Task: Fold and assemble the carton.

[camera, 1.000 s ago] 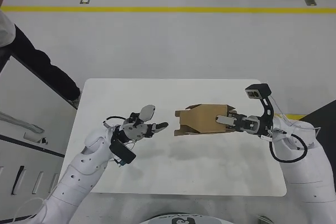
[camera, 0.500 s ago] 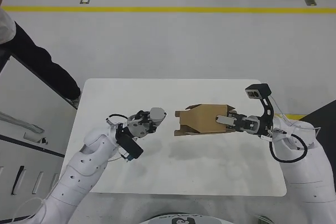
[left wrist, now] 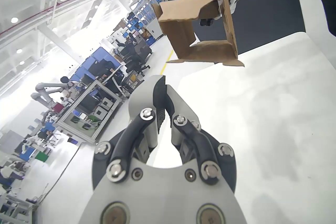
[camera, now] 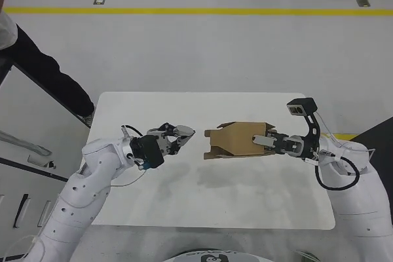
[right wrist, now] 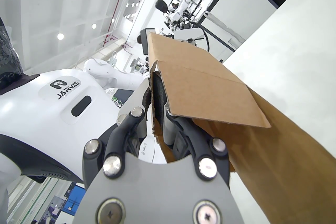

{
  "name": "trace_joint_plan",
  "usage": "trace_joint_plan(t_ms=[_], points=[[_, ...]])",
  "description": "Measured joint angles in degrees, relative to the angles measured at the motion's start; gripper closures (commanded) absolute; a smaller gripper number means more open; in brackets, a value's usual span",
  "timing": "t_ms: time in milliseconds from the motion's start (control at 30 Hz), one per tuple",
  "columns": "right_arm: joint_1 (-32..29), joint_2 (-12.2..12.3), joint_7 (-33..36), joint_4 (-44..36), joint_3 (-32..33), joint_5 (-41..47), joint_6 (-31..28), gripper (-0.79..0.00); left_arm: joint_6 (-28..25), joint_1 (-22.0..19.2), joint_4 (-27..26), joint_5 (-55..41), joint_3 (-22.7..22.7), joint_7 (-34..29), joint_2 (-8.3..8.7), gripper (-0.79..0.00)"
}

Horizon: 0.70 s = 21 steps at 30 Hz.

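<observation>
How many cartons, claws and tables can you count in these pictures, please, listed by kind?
Carton: 1
Claws: 2, left claw and right claw
Table: 1
Total: 4

The counter (camera: 249, 111) is a white slab with rounded corners and a smooth, matte top. Its long sides run left to right across the robot's front. It stands on a pale grey floor (camera: 216, 52), where a yellow line (camera: 183, 10) runs well beyond the far edge. A grey-topped unit (camera: 26, 124) stands just beside its left end. Over the right half of the top hangs the carton (camera: 239, 139) (held up off the surface, not resting on it).
</observation>
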Motion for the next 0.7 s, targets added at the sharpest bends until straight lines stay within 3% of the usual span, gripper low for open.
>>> trace_joint_plan(t_ms=[300, 533, 700], points=[[0.0, 0.0, 0.0, 0.0, 0.0, 0.0, 0.0, 0.0, -0.3, 0.2, 0.5, -1.3, -0.2, -0.4, -0.06, 0.0], [0.0, 0.0, 0.0, 0.0, 0.0, 0.0, 0.0, 0.0, -13.2, -0.1, 4.1, -18.2, -4.8, -4.2, 0.52, 0.0], [0.0, 0.0, 0.0, 0.0, 0.0, 0.0, 0.0, 0.0, -18.5, 0.1, 2.6, -22.8, -6.7, -8.7, 1.03, 0.0]])
